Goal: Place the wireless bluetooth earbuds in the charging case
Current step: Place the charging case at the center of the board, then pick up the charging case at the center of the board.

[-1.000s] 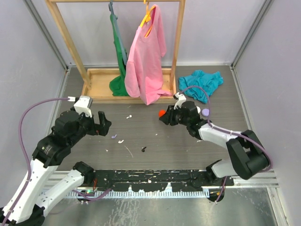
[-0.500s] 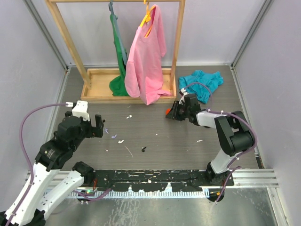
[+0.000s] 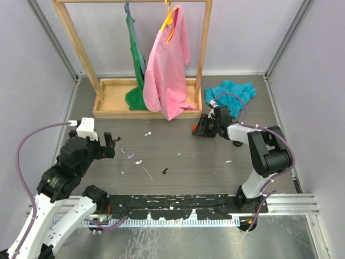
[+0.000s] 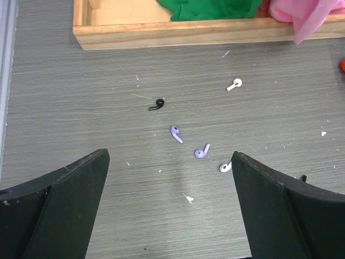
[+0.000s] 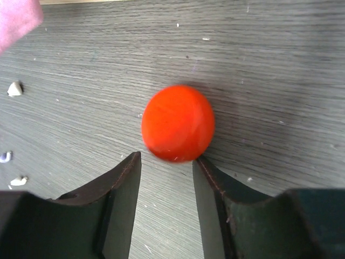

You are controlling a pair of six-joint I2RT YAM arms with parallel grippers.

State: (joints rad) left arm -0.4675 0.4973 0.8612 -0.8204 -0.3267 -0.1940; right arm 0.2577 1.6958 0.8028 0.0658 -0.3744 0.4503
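Note:
A round red charging case (image 5: 178,130) lies on the grey table just beyond my right gripper (image 5: 166,162). Its jaws stand slightly apart with nothing between them, and the right fingertip (image 5: 207,168) touches the case's edge. In the top view that gripper (image 3: 198,129) is low at the back right and covers the case. My left gripper (image 4: 170,162) hangs wide open over bare table. Ahead of it lie two lilac earbuds (image 4: 176,133) (image 4: 201,151), a black earbud (image 4: 156,104), and two white earbuds (image 4: 234,84) (image 4: 225,168). Another black earbud (image 3: 164,172) lies mid-table.
A wooden clothes rack (image 3: 145,100) with a pink shirt (image 3: 167,70) and green garment (image 3: 136,59) stands at the back. A teal cloth (image 3: 233,94) lies behind the right gripper. Thin white scraps (image 3: 146,173) dot the table. A black rail (image 3: 172,208) runs along the near edge.
My right gripper has dropped to the table and parted its jaws, leaving the red case lying there. My left gripper has drawn back to the left, still wide open.

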